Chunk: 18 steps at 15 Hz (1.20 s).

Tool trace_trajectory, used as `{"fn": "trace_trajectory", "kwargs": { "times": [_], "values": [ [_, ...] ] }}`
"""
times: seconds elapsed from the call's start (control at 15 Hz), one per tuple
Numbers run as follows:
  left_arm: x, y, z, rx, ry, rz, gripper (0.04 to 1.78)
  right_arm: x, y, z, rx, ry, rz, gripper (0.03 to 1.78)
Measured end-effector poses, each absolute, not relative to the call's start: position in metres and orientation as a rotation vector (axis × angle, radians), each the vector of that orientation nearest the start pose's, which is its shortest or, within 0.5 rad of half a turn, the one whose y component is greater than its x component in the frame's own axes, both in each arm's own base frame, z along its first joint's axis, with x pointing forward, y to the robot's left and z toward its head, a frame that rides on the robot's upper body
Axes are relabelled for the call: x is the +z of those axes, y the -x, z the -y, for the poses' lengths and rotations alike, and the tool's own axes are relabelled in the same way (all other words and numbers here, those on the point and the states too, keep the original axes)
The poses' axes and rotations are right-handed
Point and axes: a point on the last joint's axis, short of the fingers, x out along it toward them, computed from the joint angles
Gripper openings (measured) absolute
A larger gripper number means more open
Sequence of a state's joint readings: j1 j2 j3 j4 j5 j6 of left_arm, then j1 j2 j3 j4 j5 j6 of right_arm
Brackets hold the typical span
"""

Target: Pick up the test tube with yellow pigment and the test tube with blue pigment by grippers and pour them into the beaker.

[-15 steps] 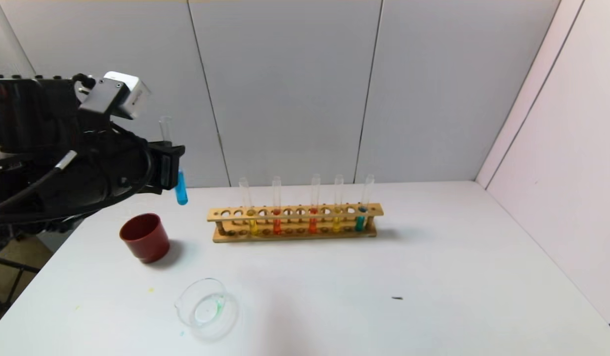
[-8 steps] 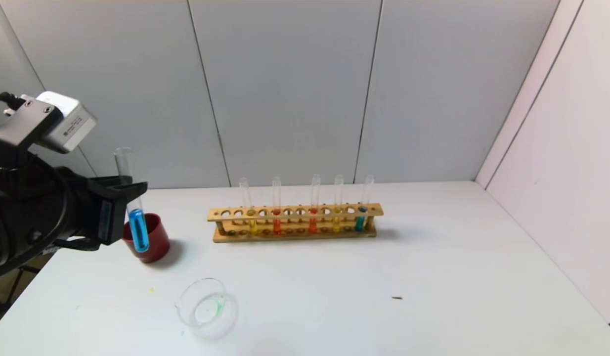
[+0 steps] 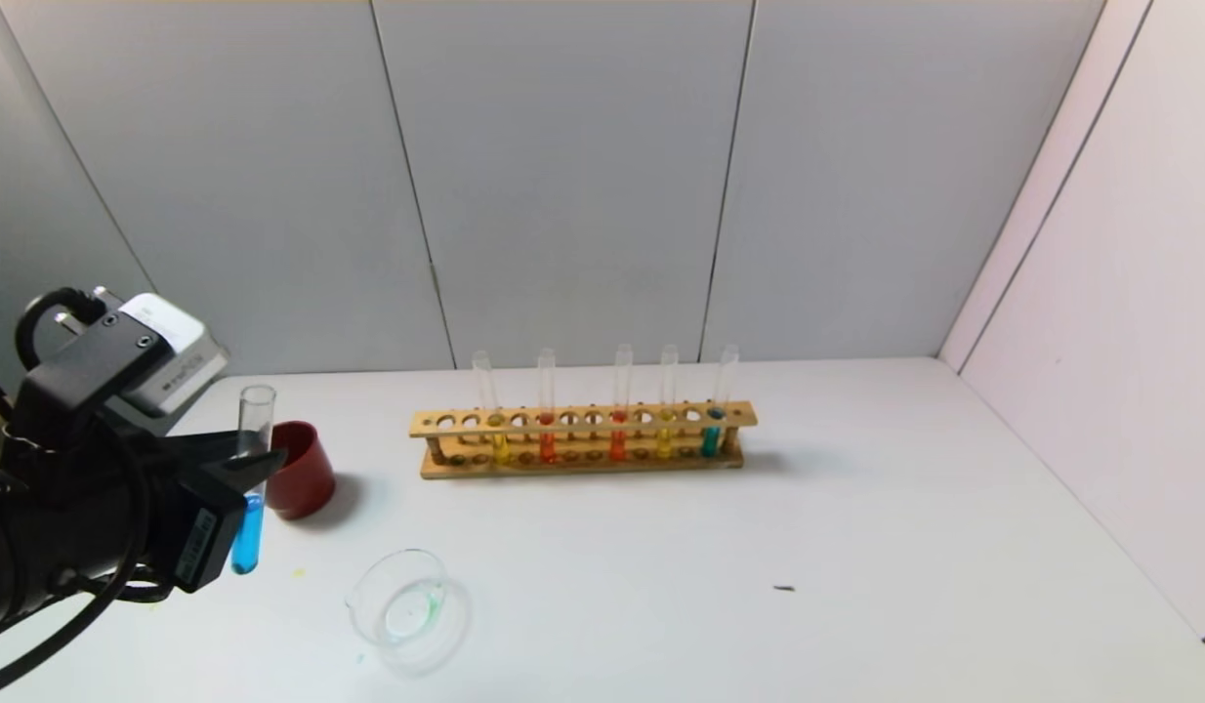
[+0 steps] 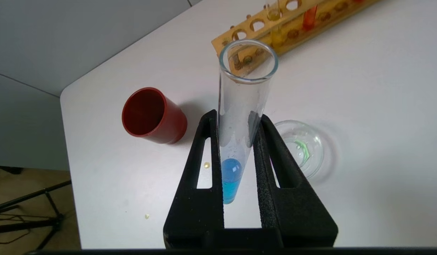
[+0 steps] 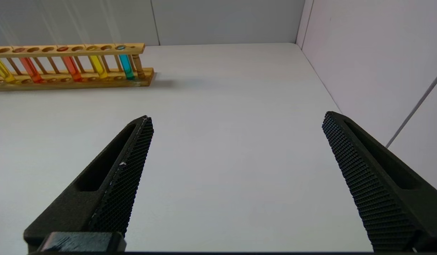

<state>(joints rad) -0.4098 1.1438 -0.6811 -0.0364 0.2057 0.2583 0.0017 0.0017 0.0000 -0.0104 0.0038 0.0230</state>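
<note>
Beaker (image 3: 408,608) sits low on the table's (image 3: 856,547) near-left part, clear glass w/ a pouring lip; inside only a thin wet film w/ a faint green smear, also seen in the left wrist view (image 4: 303,147). Dark red cup (image 3: 300,469) stands behind it, nearer the left edge; its inside looks bare in the wrist view (image 4: 144,111).

Wooden rack (image 3: 583,439) runs across mid-table, well apart from beaker. It holds 5 upright tubes: left to right yellow, orange-red, orange-red, the test tube with yellow pigment (image 3: 666,415), then a second blue tube (image 3: 715,425) at the right end. Other holes are vacant.

The test tube with blue pigment (image 3: 249,488) is off the rack, held upright above the table's left side, just in front of the red cup and left of the beaker. Slim clear glass, round bottom, open rim up; cyan-blue liquid fills approx the bottom third, rest of the glass clear w/ small droplets on the wall (image 4: 239,117).

Left gripper (image 3: 233,478) is pinched on that tube at mid-height, pads (image 4: 213,148) pressed to both sides. A white label shows on the gripper's side, print too small to read.

Right gripper (image 5: 236,141) is low over the table's right side, fingers spread wide, nothing between them; not seen in head view.
</note>
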Motion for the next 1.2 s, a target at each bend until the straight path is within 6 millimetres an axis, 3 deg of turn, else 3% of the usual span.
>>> {"fn": "trace_trajectory", "kwargs": {
  "times": [0.73,1.2],
  "values": [
    [0.170,-0.176,0.071,-0.293,-0.580,-0.679,0.32,0.077,0.023,0.000,0.005,-0.023,0.009,1.74],
    [0.134,-0.185,0.095,-0.272,-0.765,-0.819,0.32,0.077,0.023,0.000,0.005,-0.023,0.009,1.74]
  ]
}}
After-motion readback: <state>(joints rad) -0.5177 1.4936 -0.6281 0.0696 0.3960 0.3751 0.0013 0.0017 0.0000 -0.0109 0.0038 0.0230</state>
